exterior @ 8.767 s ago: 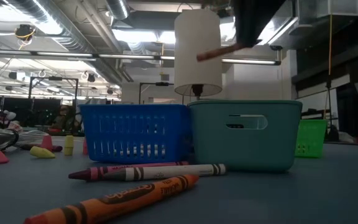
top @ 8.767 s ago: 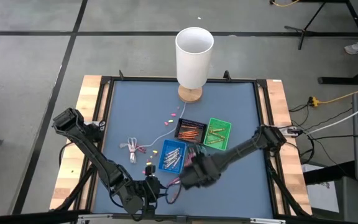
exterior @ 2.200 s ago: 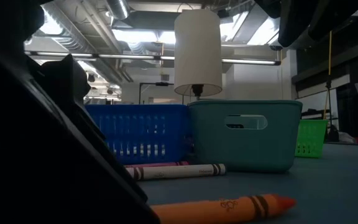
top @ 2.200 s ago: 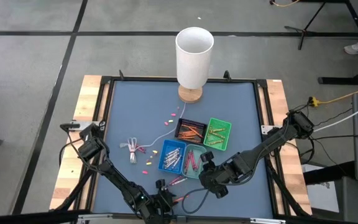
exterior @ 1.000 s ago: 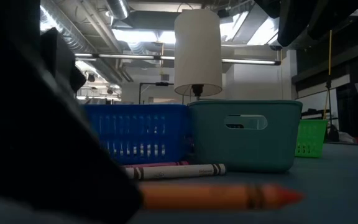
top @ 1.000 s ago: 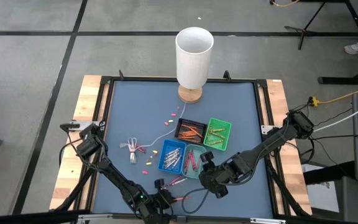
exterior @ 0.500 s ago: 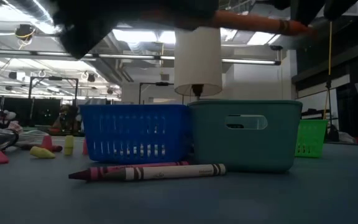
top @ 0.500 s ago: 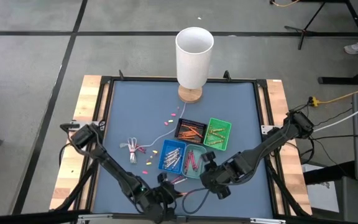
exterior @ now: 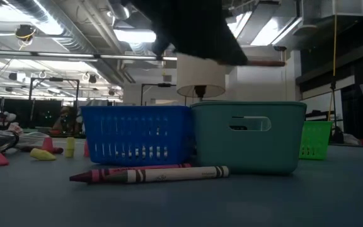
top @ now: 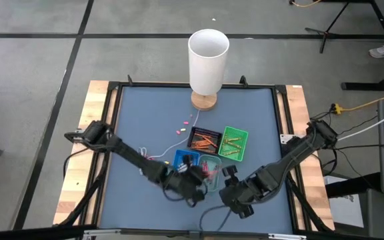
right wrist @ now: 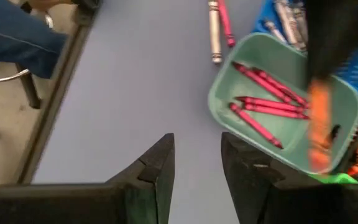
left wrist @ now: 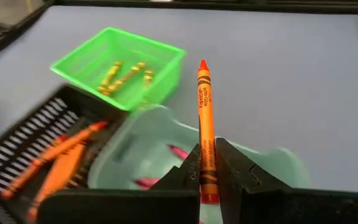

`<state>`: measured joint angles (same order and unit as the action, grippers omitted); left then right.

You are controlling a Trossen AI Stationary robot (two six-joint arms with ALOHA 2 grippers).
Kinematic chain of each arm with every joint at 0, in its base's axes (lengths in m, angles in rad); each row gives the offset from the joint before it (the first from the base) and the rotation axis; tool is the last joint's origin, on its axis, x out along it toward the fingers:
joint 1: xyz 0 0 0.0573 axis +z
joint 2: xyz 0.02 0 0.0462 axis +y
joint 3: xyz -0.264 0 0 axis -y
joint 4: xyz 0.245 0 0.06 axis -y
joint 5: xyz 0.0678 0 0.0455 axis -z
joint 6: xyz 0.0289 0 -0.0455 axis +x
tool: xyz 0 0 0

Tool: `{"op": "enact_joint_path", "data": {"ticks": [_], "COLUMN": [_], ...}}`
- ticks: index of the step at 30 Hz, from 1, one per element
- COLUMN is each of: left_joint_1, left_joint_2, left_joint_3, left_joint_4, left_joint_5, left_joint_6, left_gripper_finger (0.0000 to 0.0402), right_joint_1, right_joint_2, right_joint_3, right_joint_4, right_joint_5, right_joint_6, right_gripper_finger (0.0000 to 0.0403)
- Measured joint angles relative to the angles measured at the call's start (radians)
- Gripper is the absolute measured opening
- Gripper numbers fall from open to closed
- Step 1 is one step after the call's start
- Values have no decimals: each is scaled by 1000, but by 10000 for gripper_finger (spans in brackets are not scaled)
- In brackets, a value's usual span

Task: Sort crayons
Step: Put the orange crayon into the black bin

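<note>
My left gripper (top: 195,181) hangs over the teal tray (left wrist: 166,149), shut on an orange crayon (left wrist: 204,112). The teal tray holds red crayons (right wrist: 260,102). Beside it stand the blue tray (exterior: 137,135), the black tray with orange crayons (left wrist: 42,168) and the green tray with yellow ones (left wrist: 120,68). Two loose crayons (exterior: 150,173), one dark red and one white, lie flat on the table before the blue tray. My right gripper (right wrist: 197,168) stands open near the table's front edge, right of the teal tray, with nothing between its fingers. My left gripper pinches the orange crayon's blunt end (left wrist: 207,163) between its two fingers. The crayon runs on along the fingers and sticks out past their tips, its point (left wrist: 202,63) leading. The crayon is lifted clear, above the teal tray.
A white lamp (top: 209,53) on a wooden foot stands at the table's far middle. A white cord (top: 169,147) runs from it to the left, with small pink and yellow bits (top: 182,125) near it. A person's leg (right wrist: 17,37) shows beyond the table's edge.
My left gripper has lifted the orange crayon off the table near the front edge and carried it up and toward the far right, to above the teal tray. The two loose crayons have stayed put. My right gripper has drawn back a little toward the near edge.
</note>
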<state>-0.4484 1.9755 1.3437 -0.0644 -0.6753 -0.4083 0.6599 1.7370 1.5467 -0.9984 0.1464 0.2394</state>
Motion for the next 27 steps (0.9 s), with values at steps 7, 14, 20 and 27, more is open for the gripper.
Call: {"op": "enact_joint_path", "data": {"ticks": [7, 14, 20, 27], "left_joint_1": [151, 254, 298, 310], "left_joint_2": [0, 0, 0, 0], "left_joint_3": [0, 0, 0, 0], "left_joint_4": [-28, -141, -197, -197], "left_joint_5": [60, 111, 112, 123], "left_joint_6": [27, 26, 26, 25], "left_gripper_finger": [10, 11, 16, 52], "right_joint_1": [72, 133, 178, 193], "right_joint_2": [0, 0, 0, 0], "right_joint_3": [0, 0, 0, -1], "right_joint_4": [35, 66, 66, 72], "right_joint_5": [45, 95, 179, 207], "right_joint_6": [64, 161, 232, 283], "right_gripper_finger": [128, 128, 128, 128]}}
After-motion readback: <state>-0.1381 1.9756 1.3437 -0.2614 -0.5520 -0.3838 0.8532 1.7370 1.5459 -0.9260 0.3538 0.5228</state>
